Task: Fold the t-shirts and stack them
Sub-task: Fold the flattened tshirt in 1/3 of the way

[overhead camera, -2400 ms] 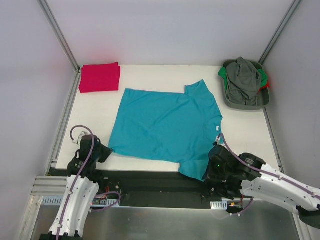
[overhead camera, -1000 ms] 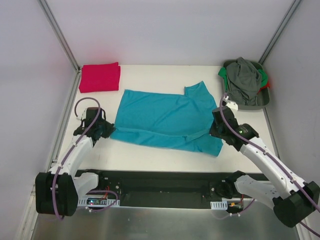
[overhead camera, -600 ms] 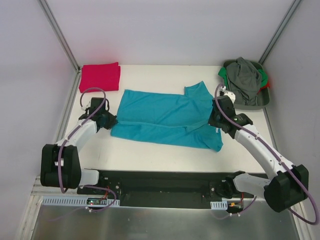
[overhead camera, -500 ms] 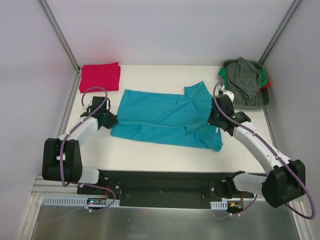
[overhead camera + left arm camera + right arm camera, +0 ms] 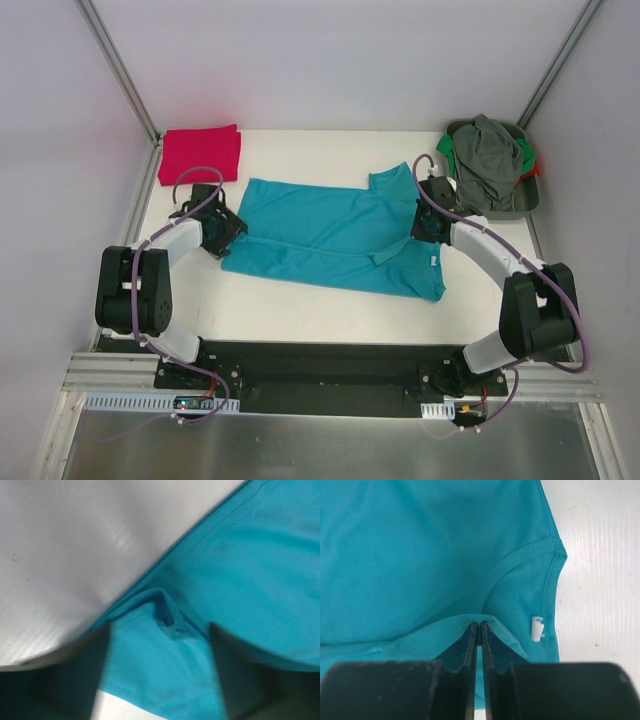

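**Teal shirt half-folded, one gripper released, the other pinching**

We see the teal t-shirt (image 5: 320, 235) lying across the middle of the white tabletop (image 5: 300, 150), doubled over on itself into a wide band, with one sleeve poking toward the top of the frame. Its small white neck label (image 5: 537, 629) shows near the right end, by the collar seam.

The left gripper (image 5: 226, 231) sits at the shirt's left edge. In the left wrist view its jaws stand apart, with a bunched hem lying loose between them (image 5: 160, 630).

The right gripper (image 5: 425, 224) is at the shirt's right end. Its fingers (image 5: 470, 645) are pressed together on a raised fold of the teal cloth.

The red t-shirt (image 5: 200, 155) lies folded in the upper left corner of the tabletop, well apart from the teal one. A grey bin (image 5: 520, 208) of crumpled clothes sits at the upper right.
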Robot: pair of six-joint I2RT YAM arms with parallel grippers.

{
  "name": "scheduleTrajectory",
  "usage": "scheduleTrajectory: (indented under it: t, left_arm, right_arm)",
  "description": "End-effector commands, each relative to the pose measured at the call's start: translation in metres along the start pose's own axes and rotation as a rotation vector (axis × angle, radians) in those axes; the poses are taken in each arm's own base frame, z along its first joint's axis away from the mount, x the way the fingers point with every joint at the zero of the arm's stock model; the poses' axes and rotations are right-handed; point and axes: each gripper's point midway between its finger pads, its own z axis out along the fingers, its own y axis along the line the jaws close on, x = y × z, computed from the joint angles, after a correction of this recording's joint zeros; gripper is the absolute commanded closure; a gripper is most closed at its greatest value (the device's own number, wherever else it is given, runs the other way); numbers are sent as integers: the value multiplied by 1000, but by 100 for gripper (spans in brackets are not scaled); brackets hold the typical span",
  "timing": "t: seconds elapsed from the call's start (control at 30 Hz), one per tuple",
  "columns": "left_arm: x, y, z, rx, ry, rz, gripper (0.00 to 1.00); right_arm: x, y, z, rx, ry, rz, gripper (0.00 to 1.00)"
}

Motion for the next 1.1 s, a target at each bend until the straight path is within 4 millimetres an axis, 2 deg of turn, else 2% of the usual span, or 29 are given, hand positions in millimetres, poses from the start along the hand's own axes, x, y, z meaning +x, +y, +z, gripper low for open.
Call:
scheduleTrajectory:
  t: [0.0, 0.03, 0.07, 0.1, 0.23, 0.27, 0.3, 0.33, 0.37, 0.47, 0.67, 0.87, 1.03, 1.07]
  left_arm:
    - [-13, -19, -15, 64, -34, 30, 1]
    - [-17, -23, -22, 83, -46, 38, 1]
    - [-20, -27, -29, 101, -63, 45, 1]
    - [-22, -31, -37, 122, -74, 51, 1]
    - [-22, -33, -64, 184, -112, 81, 1]
    - [-20, -32, -70, 200, -119, 94, 1]
    - [-17, -30, -77, 219, -120, 106, 1]
    - [-13, -29, -80, 236, -114, 121, 1]
    - [-6, -27, -82, 251, -91, 137, 1]
    - [16, -29, -81, 311, 4, 186, 1]
    - [41, -36, -64, 363, 151, 218, 1]
    - [50, -33, -42, 322, 224, 228, 1]
    - [51, -24, -29, 272, 228, 227, 1]
    - [50, -24, -27, 267, 228, 229, 1]
  right_arm:
    - [-36, 10, 13, -37, -52, -17, 83]
    - [-38, 11, 15, -41, -50, -26, 72]
    - [-40, 11, 17, -37, -48, -28, 56]
    - [-41, 12, 17, -39, -51, -31, 46]
    - [-36, 18, 4, -89, -37, -6, 31]
    - [-32, 21, -3, -121, -39, 5, 23]
    - [-26, 23, -9, -156, -38, 14, 11]
    - [-18, 26, -15, -193, -35, 25, 4]
    - [-13, 35, -27, -273, -35, 40, 4]
    - [15, 52, -37, -423, 5, 73, 4]
    - [38, 60, -29, -462, 70, 114, 4]
    - [41, 72, -5, -453, 126, 121, 4]
    - [35, 81, 16, -432, 159, 115, 4]
    - [29, 85, 19, -435, 155, 115, 4]
